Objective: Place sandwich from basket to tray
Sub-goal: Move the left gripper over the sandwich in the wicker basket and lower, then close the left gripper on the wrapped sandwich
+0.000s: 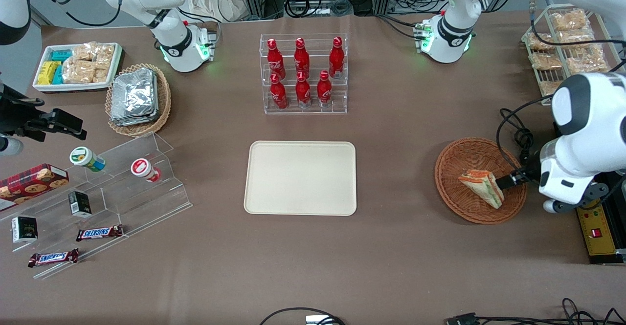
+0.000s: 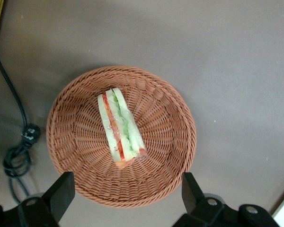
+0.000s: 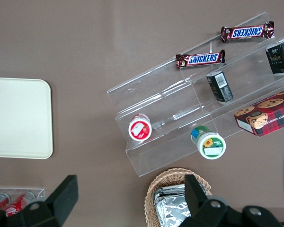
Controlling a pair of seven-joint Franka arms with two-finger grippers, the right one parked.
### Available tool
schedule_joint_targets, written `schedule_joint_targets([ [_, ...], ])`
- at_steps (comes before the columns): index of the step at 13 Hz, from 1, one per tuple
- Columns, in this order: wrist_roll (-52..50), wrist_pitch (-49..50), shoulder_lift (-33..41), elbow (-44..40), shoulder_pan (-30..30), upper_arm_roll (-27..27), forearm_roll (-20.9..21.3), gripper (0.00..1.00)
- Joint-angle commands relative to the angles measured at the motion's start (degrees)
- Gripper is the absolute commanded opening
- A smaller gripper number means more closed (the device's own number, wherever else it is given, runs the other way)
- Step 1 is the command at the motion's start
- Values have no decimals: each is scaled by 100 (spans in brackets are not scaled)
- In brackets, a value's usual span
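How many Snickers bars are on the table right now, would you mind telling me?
2. One Snickers bar lies on the clear stepped stand toward the parked arm's end; the other Snickers bar is nearer the front camera. The gripper, open, hovers over the basket.

The triangular sandwich [image 1: 482, 185] lies on its side in the round reddish-brown wicker basket [image 1: 452, 168]. The flat cream tray [image 1: 301, 178] sits well apart, toward the parked arm's end. The hand [image 2: 125, 191] hovers open above the basket.

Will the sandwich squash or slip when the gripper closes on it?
Sandwich looks soft, layered bread, so it probably squashes under a hard squeeze. Its glossy wrap may slip. Gripper hangs open above the basket.
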State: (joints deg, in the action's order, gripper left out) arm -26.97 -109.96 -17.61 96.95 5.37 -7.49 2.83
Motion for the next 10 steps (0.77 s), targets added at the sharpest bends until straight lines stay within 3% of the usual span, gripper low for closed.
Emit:
schedule_joint_targets([
  [1,-528,-621,-6,595,-10,1,95,100],
  [10,-1214,-728,-646,975,17,28,200,100],
])
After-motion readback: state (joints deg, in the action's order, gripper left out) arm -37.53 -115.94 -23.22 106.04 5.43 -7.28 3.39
